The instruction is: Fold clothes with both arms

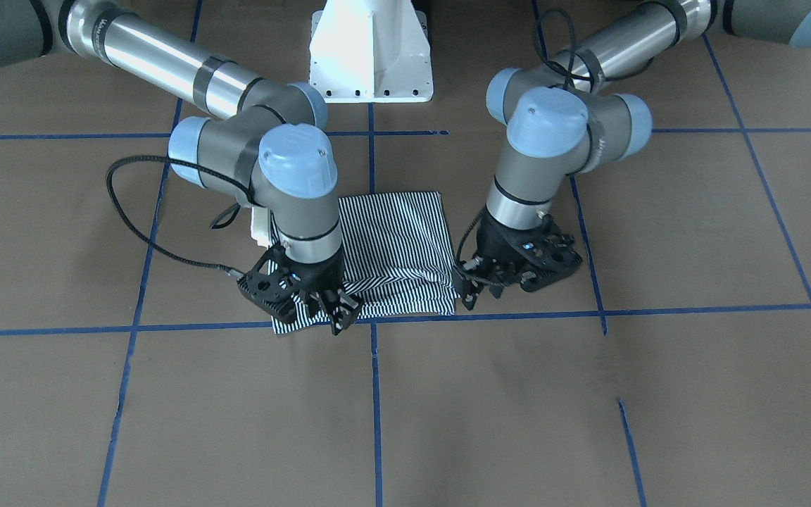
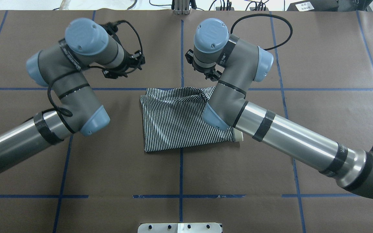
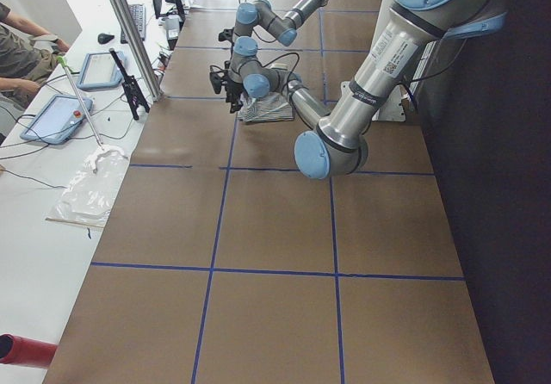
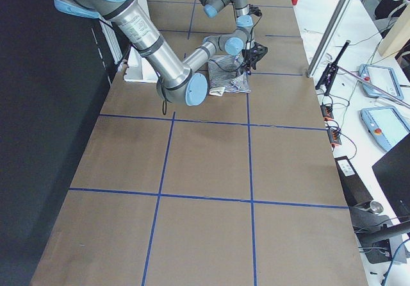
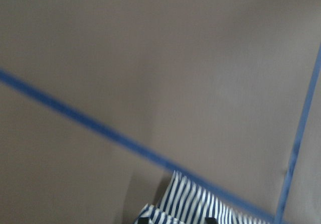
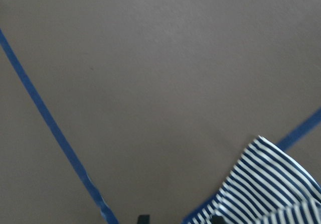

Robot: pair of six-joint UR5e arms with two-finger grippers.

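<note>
You are looking at the striped polo shirt (image 2: pixel 173 123) lying in the middle of the brown table (image 1: pixel 588 394), folded into a rough rectangle. The edge farthest from the robot is running along one of the blue tape lines (image 1: pixel 166 328). A bit of cream collar (image 2: pixel 238 137) is poking out at the near corner, under the right arm (image 2: pixel 290 136). The white pedestal (image 1: pixel 370 49) is standing just behind the shirt, on the robot's side.

The right gripper (image 1: pixel 333 312) is hanging over the shirt's far corner on the robot's right, pointing down at the cloth. In the right wrist view, two dark fingertips (image 6: pixel 143 219) are showing apart at the bottom edge, with striped cloth lying by one of them, so you are seeing its jaws spread.

The left arm (image 2: pixel 11 142) is reaching in from the other side. The left gripper (image 1: pixel 469 290) is hovering just beside the shirt's far corner on the robot's left. Whether it is touching the cloth is not clear. Two dark tips are showing in the blurred left wrist view, so you can tell that its fingers are apart.
</note>
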